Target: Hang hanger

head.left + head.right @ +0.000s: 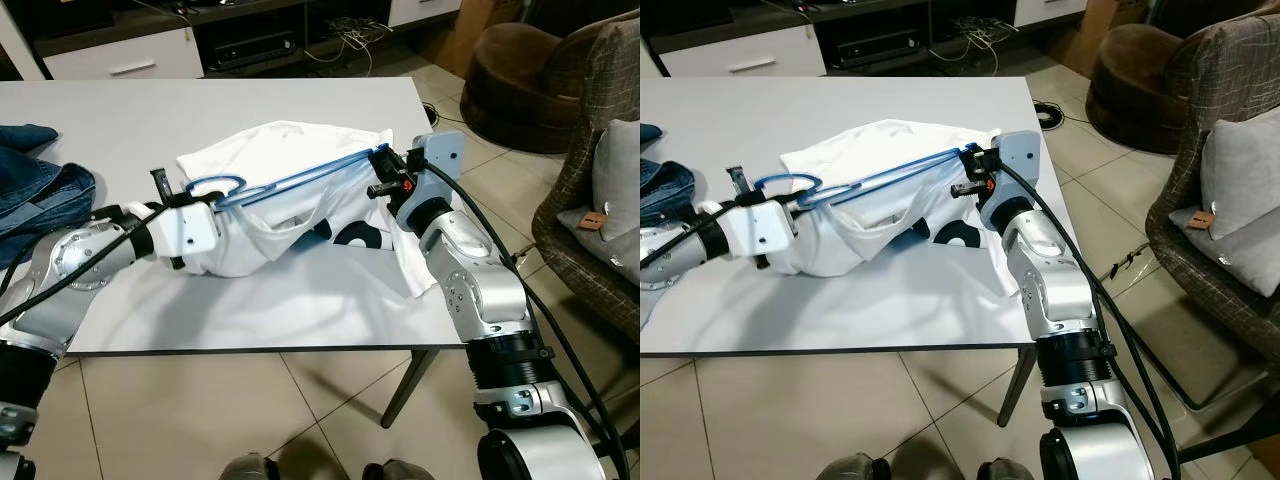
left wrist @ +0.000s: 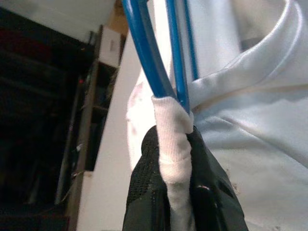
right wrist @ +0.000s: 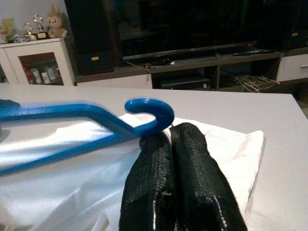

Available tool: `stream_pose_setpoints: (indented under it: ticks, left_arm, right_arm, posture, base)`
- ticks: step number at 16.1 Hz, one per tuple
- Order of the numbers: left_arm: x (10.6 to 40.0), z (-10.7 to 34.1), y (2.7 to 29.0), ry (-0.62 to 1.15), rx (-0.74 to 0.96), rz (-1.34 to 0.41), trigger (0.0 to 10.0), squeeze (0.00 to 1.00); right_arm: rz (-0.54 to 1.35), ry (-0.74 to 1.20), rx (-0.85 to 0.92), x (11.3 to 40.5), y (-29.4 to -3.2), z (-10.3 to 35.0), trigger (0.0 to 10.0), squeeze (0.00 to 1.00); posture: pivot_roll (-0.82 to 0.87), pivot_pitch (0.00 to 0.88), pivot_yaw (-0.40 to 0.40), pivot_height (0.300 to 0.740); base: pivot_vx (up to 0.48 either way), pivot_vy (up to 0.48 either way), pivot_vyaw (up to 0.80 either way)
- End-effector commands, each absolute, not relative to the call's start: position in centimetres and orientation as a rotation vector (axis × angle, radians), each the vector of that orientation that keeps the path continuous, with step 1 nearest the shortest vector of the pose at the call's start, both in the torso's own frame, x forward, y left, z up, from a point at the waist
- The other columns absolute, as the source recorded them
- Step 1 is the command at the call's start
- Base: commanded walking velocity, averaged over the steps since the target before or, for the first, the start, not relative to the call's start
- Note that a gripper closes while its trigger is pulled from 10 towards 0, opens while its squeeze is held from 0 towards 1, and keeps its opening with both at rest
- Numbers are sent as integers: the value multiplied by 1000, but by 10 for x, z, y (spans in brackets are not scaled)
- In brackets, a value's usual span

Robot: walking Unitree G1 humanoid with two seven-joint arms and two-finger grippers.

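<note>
A white T-shirt [image 1: 290, 150] with a dark print lies bunched on the white table [image 1: 200, 110]. A blue plastic hanger [image 1: 300, 178] runs across it, slightly raised, between my two grippers. My right gripper [image 3: 169, 132] is shut at the end of the hanger's arm, at the shirt's right side [image 1: 380, 170]. My left gripper [image 2: 171, 137] is shut on a band of white shirt fabric [image 2: 173, 130] wrapped over the hanger's far end, where two blue bars [image 2: 166, 62] meet. From the head camera, its fingers show in part.
Folded blue jeans [image 1: 40, 180] lie at the table's left edge. A patterned armchair [image 1: 590, 200] with a grey cushion stands right of the table, a brown pouf [image 1: 510, 80] behind it. A low TV cabinet [image 1: 120, 55] lines the back wall.
</note>
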State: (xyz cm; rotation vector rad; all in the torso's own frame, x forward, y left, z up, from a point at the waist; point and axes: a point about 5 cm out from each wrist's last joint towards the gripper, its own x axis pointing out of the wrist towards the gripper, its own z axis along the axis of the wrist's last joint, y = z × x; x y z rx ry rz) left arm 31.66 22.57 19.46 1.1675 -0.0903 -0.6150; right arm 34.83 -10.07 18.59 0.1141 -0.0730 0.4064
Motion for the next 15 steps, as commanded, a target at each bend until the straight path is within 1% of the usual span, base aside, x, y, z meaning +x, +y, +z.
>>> stream_pose_setpoints:
  ticks: [1,2,4,5,7,11,12,14,15]
  left_arm:
    - [321,208,243,-84,1138,-503,10000,0]
    - [322,211,245,-91,1124,-484,10000,0]
    - [324,219,254,-110,1068,-440,10000,0]
    - [322,221,265,-112,1042,-459,10000,0]
    - [314,216,259,-117,1038,-584,10000,0]
    - [305,201,259,-19,1071,-739,10000,0]
    - [305,200,260,-11,1085,-758,10000,0]
    - [309,203,266,5,1121,-723,10000,0]
    - [310,203,273,50,1182,-691,10000,0]
  right_arm:
    - [391,-108,88,351,-105,194,510,145]
    - [393,-107,85,352,-105,193,863,145]
    - [399,-106,82,351,-104,193,4706,137]
    - [443,-134,95,348,-98,200,10000,122]
    - [459,-152,107,347,-96,203,10000,106]
    - [426,-151,117,350,-102,204,10000,82]
    - [423,-150,120,350,-103,204,10000,82]
    - [429,-150,121,349,-105,204,10000,82]
    - [440,-154,119,347,-105,205,10000,86]
  posture:
    - [-46,28,26,740]
    - [-45,28,24,740]
    - [-45,28,24,740]
    - [-45,28,24,740]
    - [-45,28,24,740]
    - [-46,32,24,740]
    - [-48,34,25,740]
    - [-47,37,26,740]
    - [-48,39,25,740]
  base:
    - [0,0,0]
    - [0,0,0]
    - [0,0,0]
    - [0,0,0]
    - [0,0,0]
    - [0,0,0]
    - [0,0,0]
    - [0,0,0]
    - [0,0,0]
